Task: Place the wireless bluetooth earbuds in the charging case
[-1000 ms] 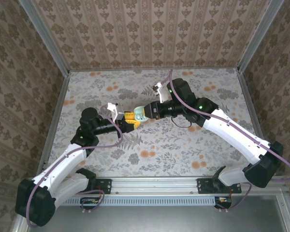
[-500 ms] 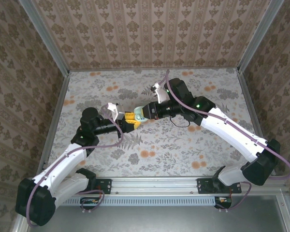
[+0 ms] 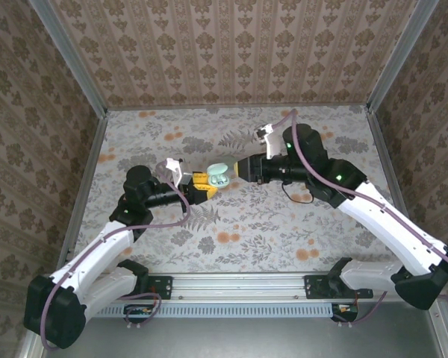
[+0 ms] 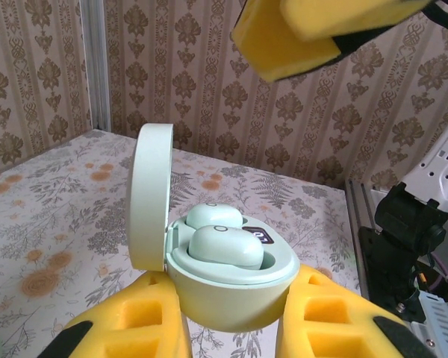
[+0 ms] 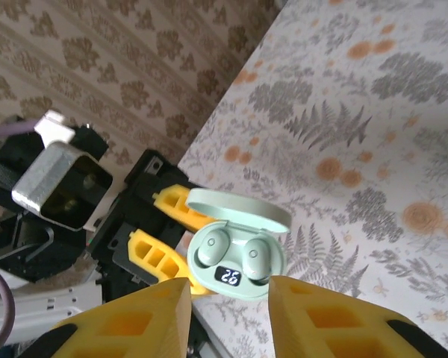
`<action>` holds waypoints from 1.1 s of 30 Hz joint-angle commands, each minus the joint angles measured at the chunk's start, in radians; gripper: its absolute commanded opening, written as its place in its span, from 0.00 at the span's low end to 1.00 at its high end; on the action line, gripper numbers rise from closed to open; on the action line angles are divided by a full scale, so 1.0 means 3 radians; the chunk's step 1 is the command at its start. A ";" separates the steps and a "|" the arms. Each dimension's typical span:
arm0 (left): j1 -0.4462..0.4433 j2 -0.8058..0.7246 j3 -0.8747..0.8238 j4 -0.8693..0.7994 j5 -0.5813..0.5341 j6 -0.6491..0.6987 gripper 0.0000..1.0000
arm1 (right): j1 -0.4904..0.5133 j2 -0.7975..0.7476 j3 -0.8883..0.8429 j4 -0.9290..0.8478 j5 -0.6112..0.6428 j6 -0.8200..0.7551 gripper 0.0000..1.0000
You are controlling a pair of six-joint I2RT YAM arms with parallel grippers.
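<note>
From above, the left gripper (image 3: 202, 186) clamps the case (image 3: 219, 175), lid open, steadying it for the right gripper (image 3: 243, 170) just beside it. On the left wrist, both earbuds (image 4: 222, 245) lie inside the case (seated, I judge). On the right wrist, the right gripper's fingers (image 5: 138, 321) stand apart, empty.

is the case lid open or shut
Open: the lid stands raised off the charging case, both earbuds seated inside.

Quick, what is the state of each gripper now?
Left gripper: shut on the charging case.
Right gripper: open, holding nothing.
</note>
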 commanded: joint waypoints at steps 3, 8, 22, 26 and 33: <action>-0.0037 -0.0071 0.0107 0.0103 0.0081 -0.0083 0.03 | -0.0169 -0.0017 0.0001 0.0164 0.0021 0.0005 0.35; -0.0051 -0.0071 0.0107 0.0183 0.0083 -0.0156 0.03 | -0.0241 0.0231 0.0103 0.0350 -0.0197 0.0131 0.37; -0.0079 -0.0086 0.0185 0.0152 0.0089 -0.0156 0.03 | -0.0260 0.0628 0.0190 0.0537 -0.0649 0.0370 0.38; -0.0092 -0.0075 0.0209 0.0152 0.0084 -0.0150 0.03 | -0.0263 0.0644 0.0165 0.0554 -0.0714 0.0394 0.38; -0.0103 -0.0060 0.0289 0.0076 0.0095 -0.0132 0.03 | -0.0263 0.0629 0.0122 0.0589 -0.0800 0.0422 0.38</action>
